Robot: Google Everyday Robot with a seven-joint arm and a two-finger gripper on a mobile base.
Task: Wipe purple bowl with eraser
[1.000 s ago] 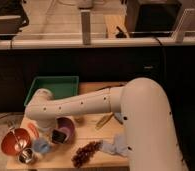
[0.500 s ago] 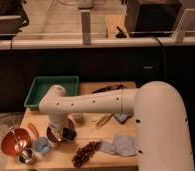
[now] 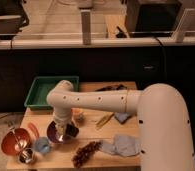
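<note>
The purple bowl (image 3: pixel 55 135) sits on the wooden table near its left front. My white arm reaches in from the right and bends down over it. My gripper (image 3: pixel 62 131) points down over the bowl, well above its bottom. A small dark shape (image 3: pixel 72 131) beside the gripper, in the right part of the bowl, may be the eraser. I cannot tell whether the gripper holds it.
An orange-red bowl (image 3: pixel 14 141), a small metal cup (image 3: pixel 26 157) and a small blue object (image 3: pixel 42 145) stand left of the purple bowl. A green tray (image 3: pixel 41 91) is behind. A dark reddish bunch (image 3: pixel 86 153), a blue-grey cloth (image 3: pixel 122 145) and a yellow object (image 3: pixel 105 120) lie to the right.
My gripper has moved right, from beside the orange-red bowl to over the purple bowl. The arm's elbow has swung right with it.
</note>
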